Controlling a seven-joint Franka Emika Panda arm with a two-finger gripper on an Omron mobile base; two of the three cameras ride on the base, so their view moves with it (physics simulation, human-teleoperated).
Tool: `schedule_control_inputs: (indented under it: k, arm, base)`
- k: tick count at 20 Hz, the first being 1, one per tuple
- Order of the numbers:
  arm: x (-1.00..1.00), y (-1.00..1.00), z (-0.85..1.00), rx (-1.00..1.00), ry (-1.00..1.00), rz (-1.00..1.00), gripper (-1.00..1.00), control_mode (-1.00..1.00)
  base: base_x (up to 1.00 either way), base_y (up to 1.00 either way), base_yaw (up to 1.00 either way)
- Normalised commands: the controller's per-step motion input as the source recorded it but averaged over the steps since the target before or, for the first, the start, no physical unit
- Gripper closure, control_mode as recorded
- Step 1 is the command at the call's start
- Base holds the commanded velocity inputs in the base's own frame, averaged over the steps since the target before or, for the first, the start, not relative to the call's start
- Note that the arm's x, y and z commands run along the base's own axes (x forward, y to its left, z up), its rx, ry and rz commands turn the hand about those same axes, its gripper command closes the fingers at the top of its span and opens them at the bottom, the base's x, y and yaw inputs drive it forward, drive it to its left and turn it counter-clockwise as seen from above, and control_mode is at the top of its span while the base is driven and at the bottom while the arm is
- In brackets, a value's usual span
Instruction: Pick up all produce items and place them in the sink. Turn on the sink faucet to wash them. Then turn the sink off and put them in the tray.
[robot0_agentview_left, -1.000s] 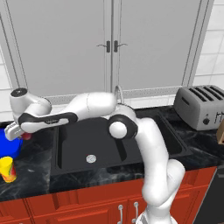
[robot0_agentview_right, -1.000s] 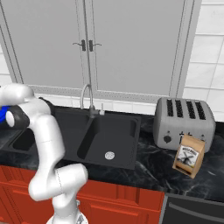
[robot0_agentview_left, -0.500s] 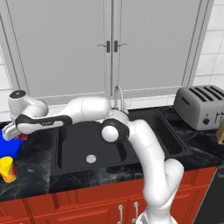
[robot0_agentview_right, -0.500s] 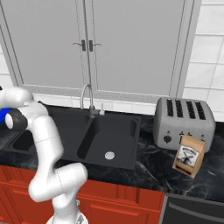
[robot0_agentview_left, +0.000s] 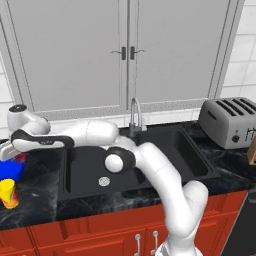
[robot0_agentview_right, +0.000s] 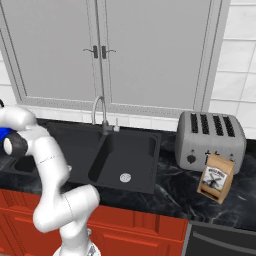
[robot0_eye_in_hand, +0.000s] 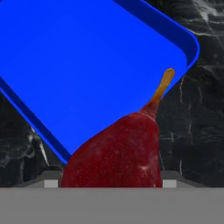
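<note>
In the hand view a dark-red, pear-shaped fruit (robot0_eye_in_hand: 118, 153) with a tan stem sits right between my gripper (robot0_eye_in_hand: 109, 183) tips, which are shut on it. Behind the fruit lies the bright blue tray (robot0_eye_in_hand: 78, 65), bare inside, on black marble counter. In the left base view my gripper (robot0_agentview_left: 6, 151) reaches far left over the tray (robot0_agentview_left: 9, 171), a bit of red fruit (robot0_agentview_left: 20, 158) showing beside it. The black double sink (robot0_agentview_left: 175, 155) and the grey gooseneck faucet (robot0_agentview_left: 134, 112) are to the right of the hand. No water is visible at the faucet (robot0_agentview_right: 97, 112).
A yellow cup with an orange band (robot0_agentview_left: 9, 194) stands just in front of the tray. A silver toaster (robot0_agentview_right: 212, 137) and a brown bag (robot0_agentview_right: 216, 177) stand on the counter right of the sink (robot0_agentview_right: 125, 155). Grey cabinet doors rise behind the faucet.
The arm has dipped slightly, mostly at the elbow, with the red fruit still over the blue tray. The jaws kept the same width.
</note>
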Motion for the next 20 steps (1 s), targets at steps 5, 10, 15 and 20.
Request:
schedule_control_inputs:
  k: [5, 10, 15, 20]
  arm:
    - [0.12, 0.26, -0.1, -0.08, 0.13, 0.0, 1.0, -1.0]
    - [0.08, 0.13, -0.03, -0.16, 0.14, 0.0, 1.0, -1.0]
    - [0.05, 0.22, 0.0, -0.19, 0.13, 0.0, 1.0, -1.0]
    - [0.09, 0.36, 0.08, -0.16, 0.11, 0.0, 1.0, -1.0]
  base:
    - [0.0, 0.0, 0.0]
    - [0.0, 0.0, 0.0]
    - [0.0, 0.0, 0.0]
    - [0.0, 0.0, 0.0]
